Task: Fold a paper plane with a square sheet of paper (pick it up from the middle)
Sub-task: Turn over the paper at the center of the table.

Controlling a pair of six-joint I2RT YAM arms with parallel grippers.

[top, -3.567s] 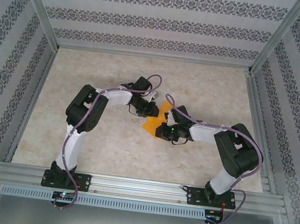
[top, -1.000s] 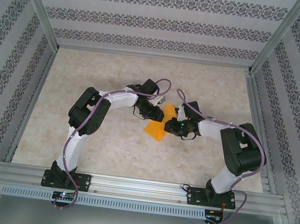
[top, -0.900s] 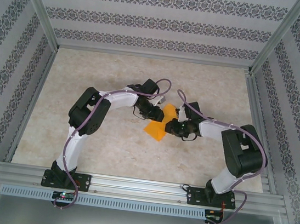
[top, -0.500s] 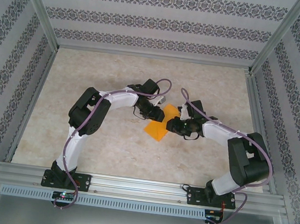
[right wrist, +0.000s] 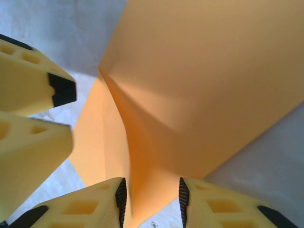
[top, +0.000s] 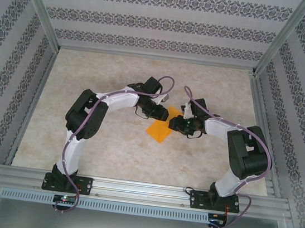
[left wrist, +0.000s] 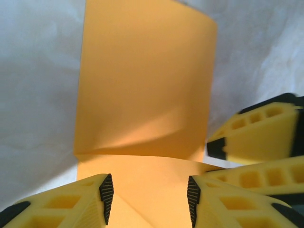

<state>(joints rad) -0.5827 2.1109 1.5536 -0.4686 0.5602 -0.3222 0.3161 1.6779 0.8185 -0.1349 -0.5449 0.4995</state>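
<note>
Straddling the part-folded orange paper [top: 157,131] at the middle of the surface [top: 90,77] with left claw [left wrist: 147,194] and right claw [right wrist: 149,197] both spread (a ridge rising between the right pads [right wrist: 121,199]), probably to free the crease.

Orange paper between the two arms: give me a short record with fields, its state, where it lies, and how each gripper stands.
Paper: square sheet of paper, orange-yellow, partly folded, no plane shape yet
Place: middle of the marbled table, between the two grippers
Fold: one part lifted off the table along a crease
Left gripper: jaws apart, paper below the gap
Right gripper: jaws apart, raised crease running into the gap
</note>
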